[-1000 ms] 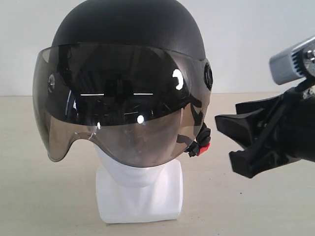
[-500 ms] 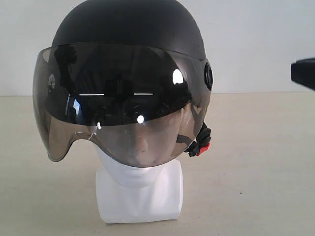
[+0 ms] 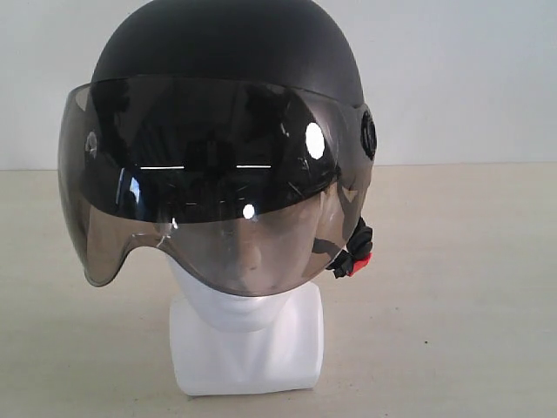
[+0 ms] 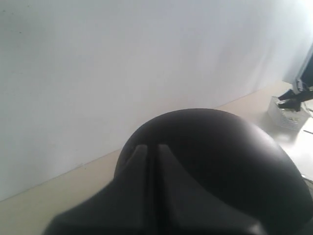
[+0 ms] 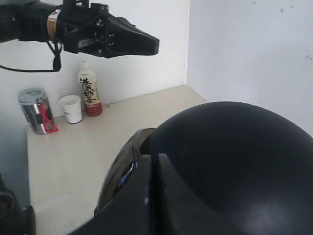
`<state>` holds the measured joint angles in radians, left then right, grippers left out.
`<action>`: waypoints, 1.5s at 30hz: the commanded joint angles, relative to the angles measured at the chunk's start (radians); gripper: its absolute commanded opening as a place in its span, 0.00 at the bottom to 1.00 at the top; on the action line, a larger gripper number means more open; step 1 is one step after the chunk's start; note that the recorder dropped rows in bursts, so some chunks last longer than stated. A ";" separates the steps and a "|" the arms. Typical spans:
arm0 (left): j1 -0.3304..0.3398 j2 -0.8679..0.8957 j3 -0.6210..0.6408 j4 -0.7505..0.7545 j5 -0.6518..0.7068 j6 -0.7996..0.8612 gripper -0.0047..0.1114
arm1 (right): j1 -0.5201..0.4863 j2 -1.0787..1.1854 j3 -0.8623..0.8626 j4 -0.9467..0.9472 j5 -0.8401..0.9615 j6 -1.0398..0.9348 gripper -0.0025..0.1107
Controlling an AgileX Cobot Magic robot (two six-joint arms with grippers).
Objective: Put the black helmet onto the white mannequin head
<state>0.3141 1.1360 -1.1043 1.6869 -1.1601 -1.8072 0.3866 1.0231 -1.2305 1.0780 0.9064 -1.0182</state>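
As far as the exterior view shows, black helmet (image 3: pixel 226 43) is seated on the white mannequin head (image 3: pixel 248 344), shell upright and roughly level over the crown. Tinted visor (image 3: pixel 209 174) is down over the face. Nose and mouth show faintly through its lower part, and chin and neck are bare below its edge. Black chin strap with the red buckle (image 3: pixel 361 264) hangs at the helmet's side, on the right of that view, not under the chin. Head stands upright on its squarish base on the table (image 3: pixel 452 305), with a plain white wall (image 3: pixel 452 78) behind.

Left end effector (image 4: pixel 151 149): fingers pressed together, only a thin seam between them, nothing gripped. Its wrist view looks along them onto the helmet dome. Right wrist view shows it hanging in the air, clear of the helmet.

Right end effector (image 5: pixel 152 159): also closed tight, finger against finger, empty. Helmet dome fills the wrist view just past the tips; can't tell whether they touch the shell.

Far part of the table, right wrist view: labelled drink bottle (image 5: pixel 89 93), white paper cup (image 5: pixel 72 108) and silvery can (image 5: pixel 33 110) with something red against it. They stand in a row by the wall, well apart from the helmet.
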 commanded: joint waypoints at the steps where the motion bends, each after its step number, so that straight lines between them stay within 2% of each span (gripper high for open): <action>1: -0.015 0.094 -0.075 -0.029 -0.061 0.018 0.08 | 0.005 0.102 -0.104 0.040 0.064 0.037 0.02; 6: -0.114 0.141 -0.132 0.050 -0.061 -0.007 0.08 | 0.128 0.206 -0.182 -0.026 0.045 0.097 0.02; 10: -0.185 0.146 -0.134 0.058 -0.038 -0.024 0.08 | 0.249 0.263 -0.227 -0.208 -0.011 0.250 0.02; 14: -0.221 0.150 -0.134 0.058 -0.006 -0.065 0.08 | 0.360 0.307 -0.284 -0.404 -0.053 0.398 0.02; 18: -0.237 0.175 -0.134 0.058 0.006 -0.095 0.08 | 0.424 0.337 -0.342 -0.577 -0.056 0.543 0.02; 22: -0.262 0.205 -0.134 0.058 0.005 -0.114 0.08 | 0.440 0.357 -0.369 -0.692 -0.054 0.657 0.02; 28: -0.268 0.228 -0.134 0.058 0.009 -0.140 0.08 | 0.440 0.383 -0.369 -0.764 -0.054 0.725 0.02; 37: -0.268 0.234 -0.134 0.058 0.036 -0.151 0.08 | 0.442 0.396 -0.387 -0.778 -0.044 0.730 0.02; 45: -0.268 0.234 -0.134 0.058 0.002 -0.220 0.08 | 0.442 0.397 -0.387 -0.778 0.015 0.744 0.02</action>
<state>0.0513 1.3671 -1.2319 1.7476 -1.1442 -1.9957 0.8272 1.4208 -1.6114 0.3043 0.9027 -0.2829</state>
